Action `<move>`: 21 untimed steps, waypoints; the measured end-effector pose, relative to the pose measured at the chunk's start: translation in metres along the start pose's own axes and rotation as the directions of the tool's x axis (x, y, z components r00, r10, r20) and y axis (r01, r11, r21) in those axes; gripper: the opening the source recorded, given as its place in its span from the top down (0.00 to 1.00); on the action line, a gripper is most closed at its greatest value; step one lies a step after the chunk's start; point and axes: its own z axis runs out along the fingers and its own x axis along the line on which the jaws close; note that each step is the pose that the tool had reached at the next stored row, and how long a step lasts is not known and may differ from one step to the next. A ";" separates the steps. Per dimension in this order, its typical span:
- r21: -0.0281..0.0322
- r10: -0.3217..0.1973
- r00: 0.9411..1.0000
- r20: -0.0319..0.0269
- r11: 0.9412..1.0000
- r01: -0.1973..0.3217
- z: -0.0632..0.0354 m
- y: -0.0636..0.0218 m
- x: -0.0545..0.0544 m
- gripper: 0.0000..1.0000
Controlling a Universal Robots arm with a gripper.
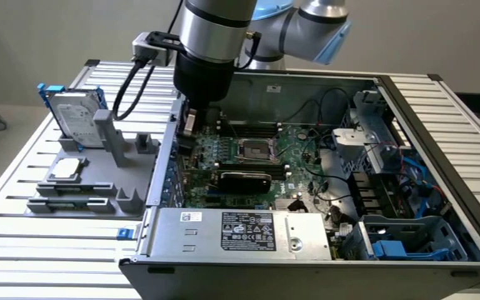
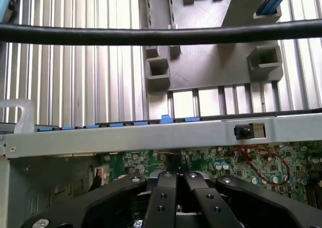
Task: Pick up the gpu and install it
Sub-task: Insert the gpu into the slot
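Note:
The gpu [image 1: 244, 180] shows as a slim black-covered card lying across the green motherboard [image 1: 299, 147] inside the open computer case, in front of the CPU socket [image 1: 254, 150]. My gripper [image 1: 192, 124] hangs inside the case by its wall on the exterior view's left, behind the gpu and apart from it. In the wrist view the gripper [image 2: 179, 176] is shut: its two black fingers [image 2: 163, 200] meet at the tips over the motherboard [image 2: 261, 162], and I see nothing between them.
A grey holder [image 1: 82, 181] on the slatted table carries a silver hard drive in a blue frame [image 1: 77, 119]. The power supply [image 1: 240, 228] fills the case's front. The case wall [image 2: 151, 136] and a black cable [image 2: 151, 34] cross the wrist view.

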 end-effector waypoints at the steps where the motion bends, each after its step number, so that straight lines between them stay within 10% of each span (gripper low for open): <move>1: 0.000 0.000 1.000 0.000 1.000 0.000 0.0006 0.0013 0.000 0.89; 21: -0.001 -0.003 1.000 -0.002 1.000 0.003 0.0121 0.0019 0.006 0.89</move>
